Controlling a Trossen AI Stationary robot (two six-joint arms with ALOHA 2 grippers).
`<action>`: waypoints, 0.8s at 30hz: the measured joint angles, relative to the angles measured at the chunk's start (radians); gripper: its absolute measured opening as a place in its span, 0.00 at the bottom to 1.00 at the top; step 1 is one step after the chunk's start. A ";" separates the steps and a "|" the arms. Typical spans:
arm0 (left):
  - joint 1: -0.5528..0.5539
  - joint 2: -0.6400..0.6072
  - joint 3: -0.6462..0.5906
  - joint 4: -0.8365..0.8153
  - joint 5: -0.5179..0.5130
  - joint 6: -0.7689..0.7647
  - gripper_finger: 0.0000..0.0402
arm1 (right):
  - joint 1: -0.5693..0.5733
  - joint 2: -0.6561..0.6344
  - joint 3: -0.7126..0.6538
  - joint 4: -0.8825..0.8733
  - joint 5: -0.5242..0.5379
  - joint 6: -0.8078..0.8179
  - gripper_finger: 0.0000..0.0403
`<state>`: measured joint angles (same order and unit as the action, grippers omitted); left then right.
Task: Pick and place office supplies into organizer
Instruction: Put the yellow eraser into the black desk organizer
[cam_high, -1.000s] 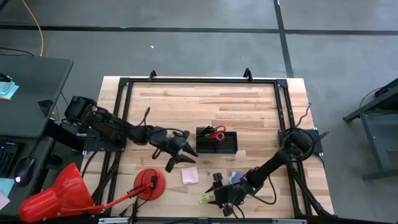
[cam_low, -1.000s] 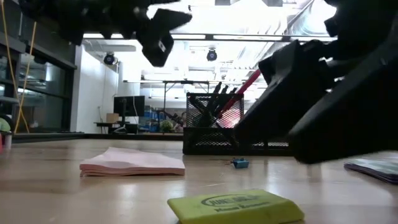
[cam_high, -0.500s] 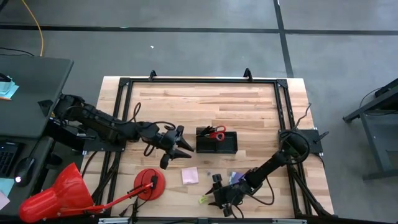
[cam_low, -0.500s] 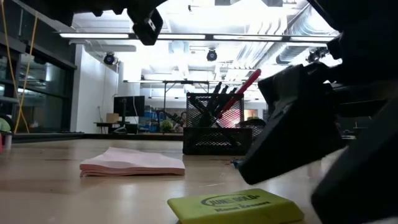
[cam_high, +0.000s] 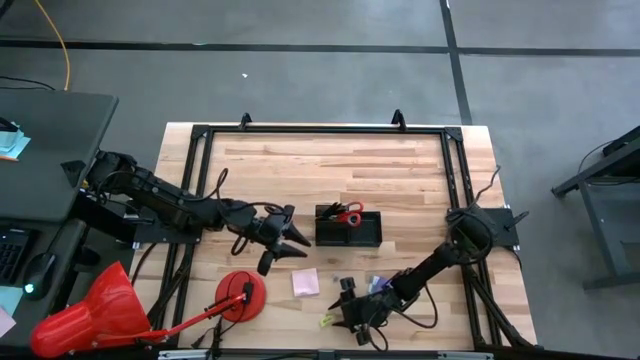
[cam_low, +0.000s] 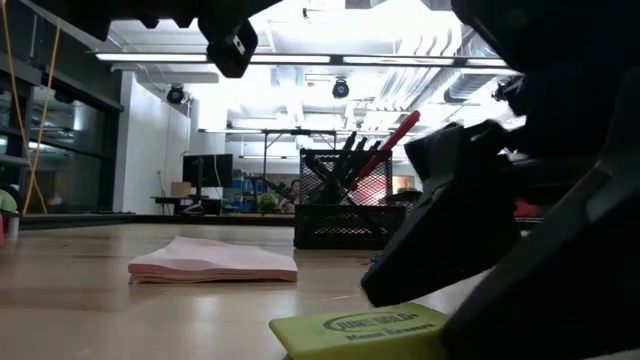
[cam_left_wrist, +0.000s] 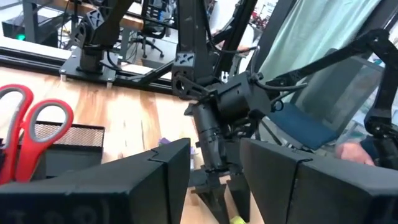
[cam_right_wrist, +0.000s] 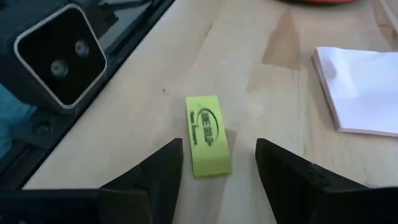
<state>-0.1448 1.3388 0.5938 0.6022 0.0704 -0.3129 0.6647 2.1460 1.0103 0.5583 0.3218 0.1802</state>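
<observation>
The right gripper (cam_right_wrist: 214, 163) hung low over the yellow eraser (cam_right_wrist: 208, 135), its two fingers spread wide on either side of it and holding nothing. The eraser lay flat on the wooden table (cam_high: 330, 165), well apart from the organizer (cam_high: 349, 228) and near the table's front edge. To do this step well, the gripper should go straight down so one finger lands on each long side of the eraser, then squeeze gently (a crooked squeeze would probably make it slide away).

The left gripper (cam_high: 287, 240) waited just beside the organizer, fingers partly apart and empty. The red scissors (cam_high: 346, 213) and some dark pens stood inside the organizer. The pink sticky pad (cam_high: 305, 283) lay flat near the organizer, between it and the eraser. A purple pad (cam_high: 378, 284) lay near the right arm.

The table was pale wood with a black frame around it. A red lamp (cam_high: 95, 305) sat at the table's corner. Beyond the organizer was a bright room with ceiling lights and desks.
</observation>
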 joint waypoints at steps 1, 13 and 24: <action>0.000 0.000 0.000 0.000 0.000 0.001 0.33 | -0.002 0.012 0.000 0.018 -0.006 0.001 0.49; 0.000 0.000 0.000 -0.009 0.000 -0.006 0.33 | -0.001 0.051 0.002 0.086 -0.007 0.013 0.38; 0.000 0.000 0.000 -0.036 0.000 -0.007 0.33 | -0.003 0.055 -0.004 0.167 -0.010 -0.031 0.10</action>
<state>-0.1444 1.3392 0.5938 0.5659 0.0700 -0.3195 0.6613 2.2013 1.0063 0.7254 0.3120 0.1494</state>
